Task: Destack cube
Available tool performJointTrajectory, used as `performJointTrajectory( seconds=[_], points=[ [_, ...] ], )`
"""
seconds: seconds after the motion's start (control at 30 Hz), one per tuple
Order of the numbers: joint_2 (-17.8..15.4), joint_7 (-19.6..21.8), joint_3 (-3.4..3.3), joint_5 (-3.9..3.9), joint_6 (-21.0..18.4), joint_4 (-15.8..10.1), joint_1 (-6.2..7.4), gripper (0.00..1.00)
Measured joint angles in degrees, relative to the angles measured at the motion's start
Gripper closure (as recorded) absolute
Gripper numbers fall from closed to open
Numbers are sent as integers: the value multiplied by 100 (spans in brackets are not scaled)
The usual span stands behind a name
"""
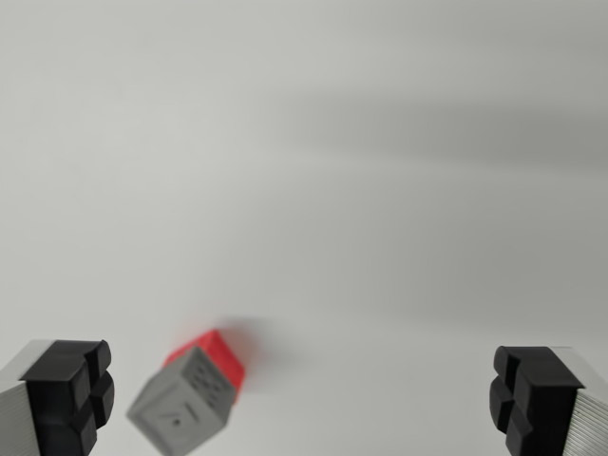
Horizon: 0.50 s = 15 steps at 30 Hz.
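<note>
plain white surface (380, 190), blurred grey cube (180, 408) hiding most of red cube (217, 353), end effector (304, 399) spread apart

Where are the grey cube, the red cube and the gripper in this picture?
grey cube (180, 408), wrist view, middle of its top face.
red cube (214, 351), wrist view, its visible red top.
gripper (304, 399), wrist view, midway between the fingertips, open.
</note>
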Motion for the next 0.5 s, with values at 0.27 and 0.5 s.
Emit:
performJointTrajectory(
  seconds=[0.27, 0.5],
  points=[
    [-219, -225, 43, -9, 181, -423, 44, 0],
    [-429, -454, 79, -18, 362, -838, 100, 0]
  ],
)
